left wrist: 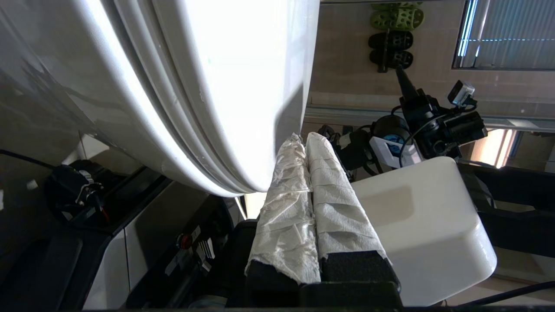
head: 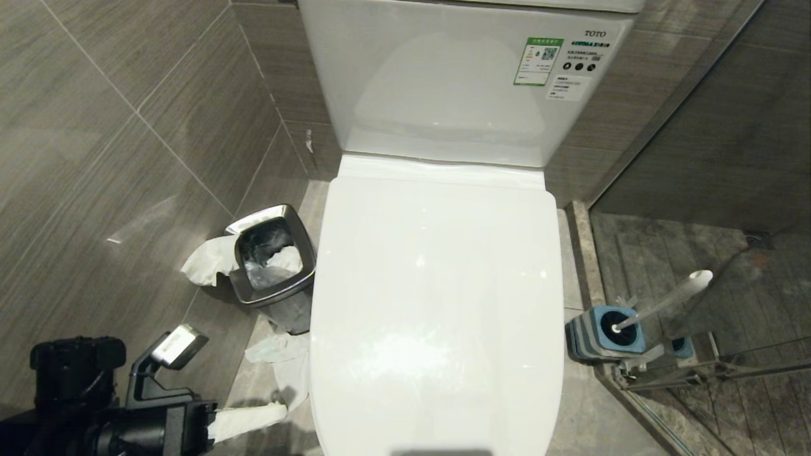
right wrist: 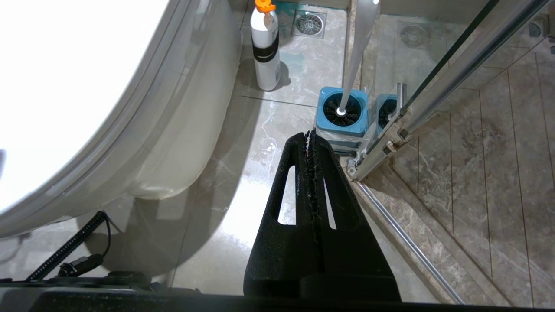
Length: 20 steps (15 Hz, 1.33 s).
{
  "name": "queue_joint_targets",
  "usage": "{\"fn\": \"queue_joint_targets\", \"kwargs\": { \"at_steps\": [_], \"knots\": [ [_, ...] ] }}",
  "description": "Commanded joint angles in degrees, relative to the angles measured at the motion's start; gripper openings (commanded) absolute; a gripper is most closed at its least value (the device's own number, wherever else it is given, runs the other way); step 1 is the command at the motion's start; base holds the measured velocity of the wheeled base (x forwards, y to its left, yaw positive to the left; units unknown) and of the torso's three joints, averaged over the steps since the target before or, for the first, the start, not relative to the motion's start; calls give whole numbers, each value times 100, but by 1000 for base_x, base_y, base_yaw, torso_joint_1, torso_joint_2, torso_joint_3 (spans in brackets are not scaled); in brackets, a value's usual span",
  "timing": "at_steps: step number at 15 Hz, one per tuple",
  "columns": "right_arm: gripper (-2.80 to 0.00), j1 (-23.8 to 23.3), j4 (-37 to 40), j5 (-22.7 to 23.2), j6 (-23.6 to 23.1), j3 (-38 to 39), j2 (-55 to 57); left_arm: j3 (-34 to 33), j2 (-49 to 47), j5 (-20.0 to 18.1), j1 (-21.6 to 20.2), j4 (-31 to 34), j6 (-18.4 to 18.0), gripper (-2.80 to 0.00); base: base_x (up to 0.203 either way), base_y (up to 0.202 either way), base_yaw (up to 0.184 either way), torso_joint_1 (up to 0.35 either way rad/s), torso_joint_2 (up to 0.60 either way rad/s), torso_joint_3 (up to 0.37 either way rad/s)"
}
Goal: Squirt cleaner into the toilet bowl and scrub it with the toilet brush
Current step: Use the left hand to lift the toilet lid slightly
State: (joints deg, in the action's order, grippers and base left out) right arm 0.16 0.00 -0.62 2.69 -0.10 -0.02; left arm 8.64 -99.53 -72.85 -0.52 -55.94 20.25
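Head view: toilet lid down over the bowl; toilet brush parked in its holder right of the lid.

Left wrist: left claw, paper-wrapped, clenched empty at the lid's front edge.

Right wrist: right claw clenched empty near the holder.

Opening step, likely; next, lifting the lid.

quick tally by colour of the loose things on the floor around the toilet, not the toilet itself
steel: 1, the waste bin
blue-topped: 1, the brush holder, with the toilet brush standing in it
white: 2, that toilet brush and the bottle with an orange cap
total: 4 things; crumpled paper by the bin not counted
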Motion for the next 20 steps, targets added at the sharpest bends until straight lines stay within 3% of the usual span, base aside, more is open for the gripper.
{"fn": "queue_joint_targets", "kwargs": {
  "at_steps": [1,4,5,6,11,14,17,20],
  "knots": [
    [-280,2,0,1,3,1,2,-29,127,-36,8,-31,14,-280,0,0,0,0,0,0],
    [-280,2,0,1,3,1,2,-94,222,-45,-7,-31,32,-280,0,0,0,0,0,0],
    [-280,2,0,1,3,1,2,-147,269,-46,-14,-31,32,-67,0,0,0,0,0,0],
    [-280,2,0,1,3,1,2,-192,326,-68,-91,-31,36,0,0,0,0,0,0,0],
    [-280,2,0,1,3,1,2,-381,489,-388,-400,-22,49,0,0,0,0,0,0,0],
    [-280,2,0,1,3,1,2,-377,443,-434,-422,-22,57,0,0,0,0,0,0,0],
    [-280,2,0,1,3,1,2,-337,364,-807,-428,-22,49,0,0,0,0,0,0,0],
    [-280,2,0,1,3,1,2,-337,286,-827,-422,-22,49,0,0,0,0,0,0,0]
  ]
}}
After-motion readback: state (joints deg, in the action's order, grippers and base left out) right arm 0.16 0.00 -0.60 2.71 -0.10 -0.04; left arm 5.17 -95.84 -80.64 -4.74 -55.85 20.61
